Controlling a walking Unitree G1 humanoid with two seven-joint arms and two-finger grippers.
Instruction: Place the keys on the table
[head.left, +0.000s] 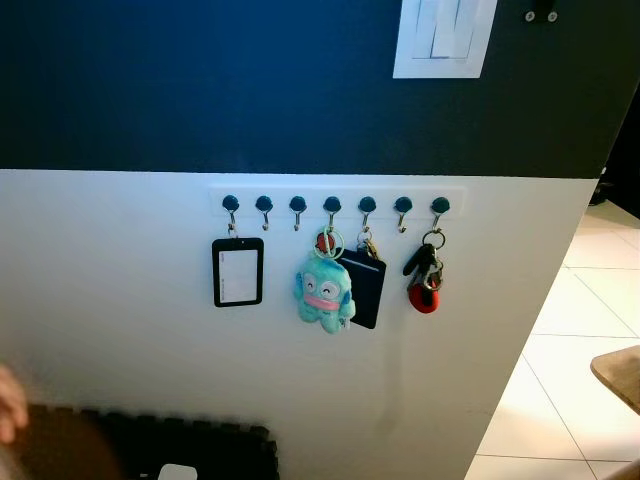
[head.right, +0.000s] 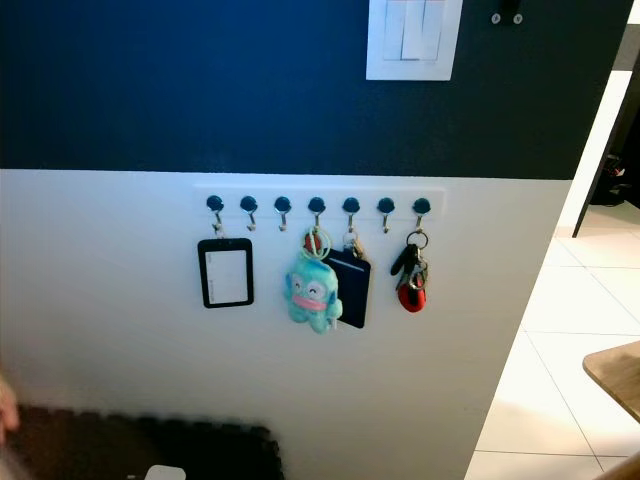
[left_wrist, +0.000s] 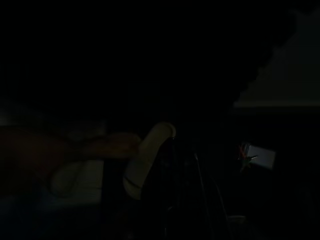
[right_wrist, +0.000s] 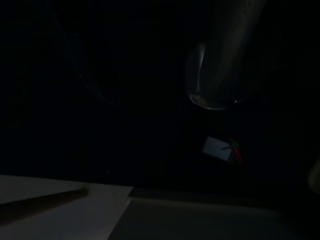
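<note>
Keys (head.left: 425, 275): we see them with a red fob on the rightmost hook of the rack (head.left: 338, 203), beside a dark wallet (head.left: 364, 288) and teal plush (head.left: 323, 291).
Table (head.left: 618, 375): a wooden corner at lower right, well apart from the keys.
Badge holder (head.left: 238, 271): on the leftmost hook.
End effectors: wrist views too dark; we cannot tell their state.
</note>
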